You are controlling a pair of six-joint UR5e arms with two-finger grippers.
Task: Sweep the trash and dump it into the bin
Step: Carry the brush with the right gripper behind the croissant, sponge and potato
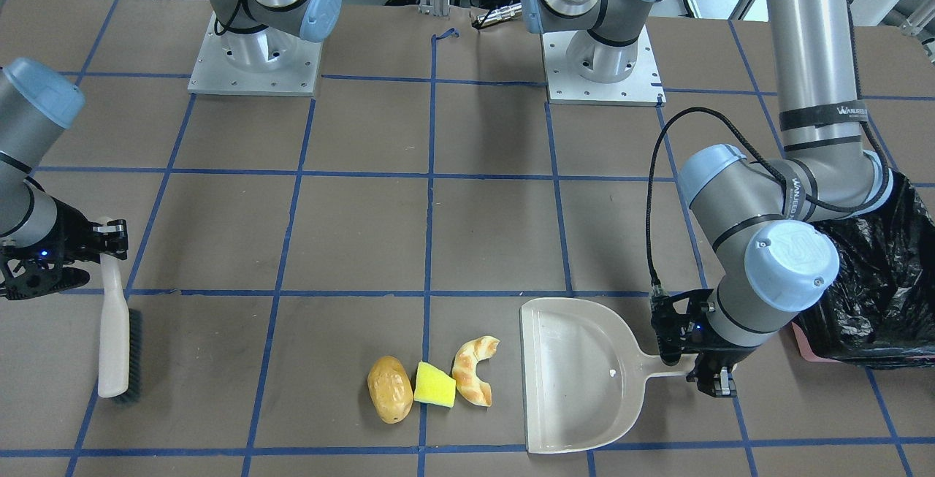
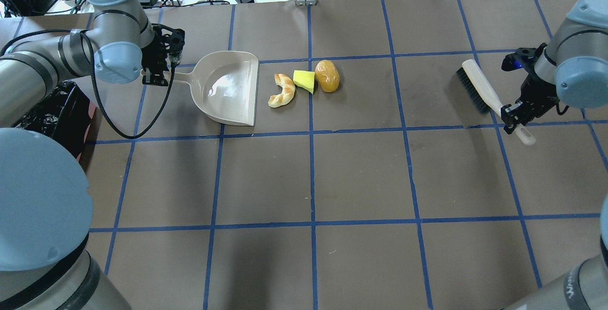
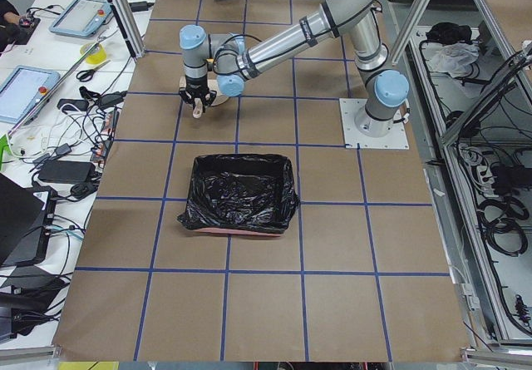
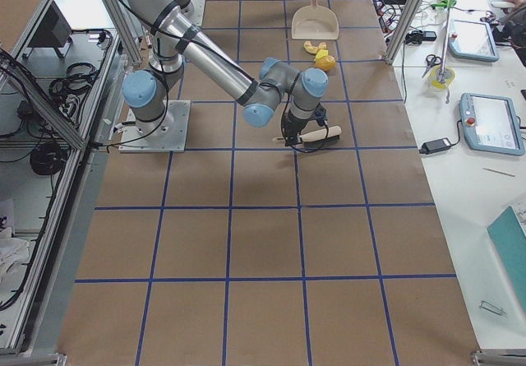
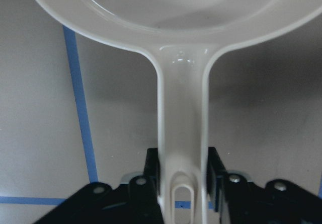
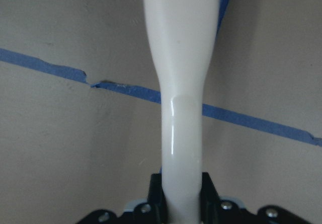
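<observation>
Left jaws clamp the handle of the empty dustpan (image 1: 577, 375); potato (image 1: 389, 389), wedge (image 1: 434, 385) and bread (image 1: 473, 371) lie beyond its lip. Right jaws clamp the brush (image 1: 115, 331). The bin (image 3: 239, 191) holds only its liner.

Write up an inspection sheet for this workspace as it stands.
Surface: brown table with a blue tape grid.
Job's things: potato, yellow wedge and croissant piece lie in a row just off the open lip of the dustpan. The black-lined bin is on the left arm's side, with no trash seen in it.
Clutter: nothing seen.
Claws: left claw shut on the dustpan handle. Right claw shut on the handle of the brush, well apart from the trash.
Cables: black cable loops from the left wrist.
Surroundings: tablets, tools and loose leads on the side bench.
</observation>
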